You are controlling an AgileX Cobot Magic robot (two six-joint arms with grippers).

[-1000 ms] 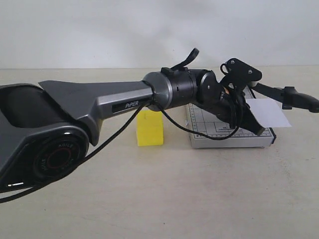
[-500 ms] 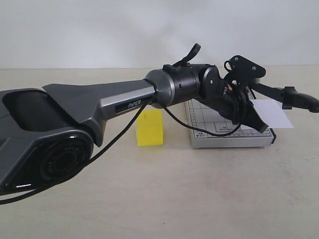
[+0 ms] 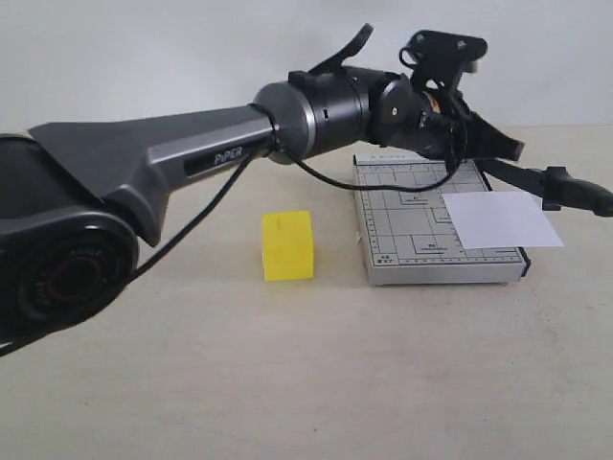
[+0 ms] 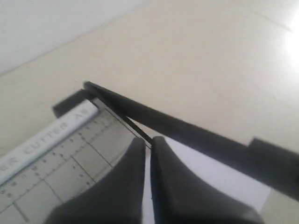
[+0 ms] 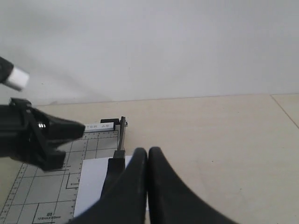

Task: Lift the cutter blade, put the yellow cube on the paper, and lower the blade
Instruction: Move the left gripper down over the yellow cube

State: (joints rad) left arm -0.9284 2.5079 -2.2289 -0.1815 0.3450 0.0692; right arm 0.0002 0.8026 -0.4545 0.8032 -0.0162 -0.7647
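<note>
Above grey gridded cutter base (image 3: 402,225): L gripper (image 3: 514,149) pressed together.
Bright yellow cube (image 3: 287,245) near base's left edge; white paper sheet (image 3: 503,218) overhangs right edge; R gripper (image 5: 148,156) also pressed together.

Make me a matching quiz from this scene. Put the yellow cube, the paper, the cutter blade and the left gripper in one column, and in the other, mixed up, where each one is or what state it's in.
Column one:
1. yellow cube
2. paper
3. cutter blade
4. left gripper

Column two:
A. shut, in the air over the cutter base
B. black lever hinged at a far corner of the base
C. on the table, apart from the base
D. flat on the base, hanging over one edge

Pairs: 1-C, 2-D, 3-B, 4-A
</note>
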